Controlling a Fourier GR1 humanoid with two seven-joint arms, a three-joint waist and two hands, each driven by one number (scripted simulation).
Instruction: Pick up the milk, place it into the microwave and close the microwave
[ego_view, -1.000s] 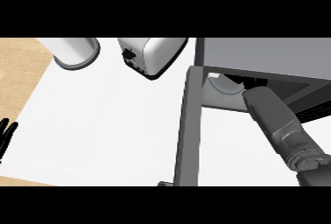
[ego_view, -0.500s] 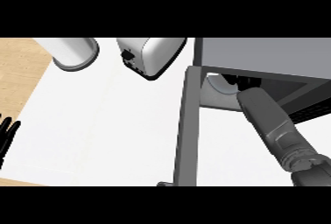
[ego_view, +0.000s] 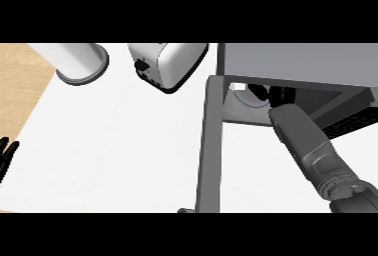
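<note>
1. Counter: white and broad. We log it as filling most of the head view, with a strip of wooden surface along its left side.

2. Microwave: grey box at the upper right. We see its flat top and, below that, the dark opening of its cavity.

3. Microwave door: swung open. We see it edge-on as a grey bar running from the box's left corner down toward the view's lower edge.

4. Right forearm: grey. It rises from the lower right and slants up and left into the cavity.

5. Toaster: white with a black side lever, on the counter just left of the microwave.

6. Cylinder: pale grey and upright, at the counter's upper left, apart from the toaster.

7. Right hand: black, inside the cavity and half hidden under the microwave's top edge. We cannot tell whether it is released, clenched or grasping.

8. Left hand: black, at the view's left edge. Its fingers are straight, pointing up and holding nothing.

9. Milk: a small white boxy shape inside the cavity, which we take, with some doubt, for the milk. It lies just beside the right hand, on that hand's left, between the hand and the door's hinge end.
</note>
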